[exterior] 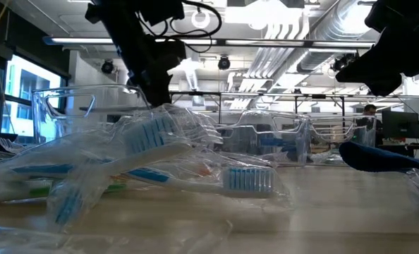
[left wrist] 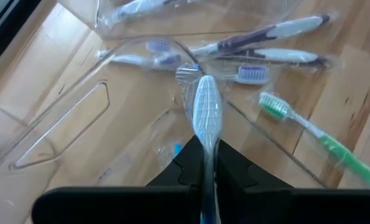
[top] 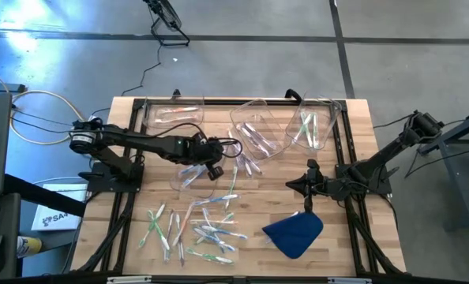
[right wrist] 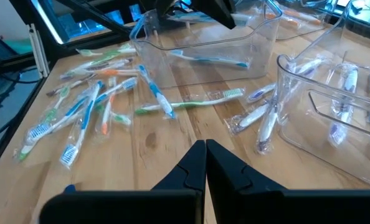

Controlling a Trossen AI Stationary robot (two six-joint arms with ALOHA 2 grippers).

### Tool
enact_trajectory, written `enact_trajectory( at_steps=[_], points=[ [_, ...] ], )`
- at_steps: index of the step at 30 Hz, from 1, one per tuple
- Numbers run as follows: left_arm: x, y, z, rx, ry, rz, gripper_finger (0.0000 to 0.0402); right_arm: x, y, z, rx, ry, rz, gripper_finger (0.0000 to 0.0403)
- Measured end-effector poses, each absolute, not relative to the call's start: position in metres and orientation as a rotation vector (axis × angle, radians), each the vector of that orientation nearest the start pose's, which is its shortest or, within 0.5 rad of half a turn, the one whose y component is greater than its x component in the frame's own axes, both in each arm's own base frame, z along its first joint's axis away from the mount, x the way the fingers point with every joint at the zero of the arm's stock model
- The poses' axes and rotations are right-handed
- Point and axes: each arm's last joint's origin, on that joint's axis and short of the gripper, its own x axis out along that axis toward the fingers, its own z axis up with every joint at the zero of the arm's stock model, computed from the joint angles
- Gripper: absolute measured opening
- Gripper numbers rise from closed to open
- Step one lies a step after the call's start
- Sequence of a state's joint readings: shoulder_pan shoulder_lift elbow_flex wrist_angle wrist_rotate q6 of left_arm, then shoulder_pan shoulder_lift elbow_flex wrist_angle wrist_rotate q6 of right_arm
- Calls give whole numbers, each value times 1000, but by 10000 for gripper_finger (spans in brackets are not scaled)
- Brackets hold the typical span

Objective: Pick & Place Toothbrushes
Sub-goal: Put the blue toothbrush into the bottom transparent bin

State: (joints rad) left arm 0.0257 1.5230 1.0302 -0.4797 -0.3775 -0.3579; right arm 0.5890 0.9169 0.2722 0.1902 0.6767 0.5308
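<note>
Hiding its handle, left fingers (left wrist: 208, 163) pinch toothbrush (left wrist: 206, 112).

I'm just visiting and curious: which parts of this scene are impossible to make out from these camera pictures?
- High view: the left gripper covers part of the clear bin right under it.
- Left wrist view: the held toothbrush has its handle cut off by the picture's edge.
- Low view: a blurred wrapped toothbrush blocks the pile behind it.
- Right wrist view: the blue cloth is out of frame.
</note>
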Motion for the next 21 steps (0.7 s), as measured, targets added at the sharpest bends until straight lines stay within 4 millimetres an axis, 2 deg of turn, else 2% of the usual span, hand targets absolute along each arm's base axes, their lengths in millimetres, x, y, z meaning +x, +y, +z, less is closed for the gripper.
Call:
enact_trajectory(
  at_steps=[14,21],
  points=[
    [303,19,225,-137,906,536,19,153,81,174,280,330,-181,3],
    [300,19,223,-129,940,539,55,153,81,174,272,331,-180,3]
  ],
)
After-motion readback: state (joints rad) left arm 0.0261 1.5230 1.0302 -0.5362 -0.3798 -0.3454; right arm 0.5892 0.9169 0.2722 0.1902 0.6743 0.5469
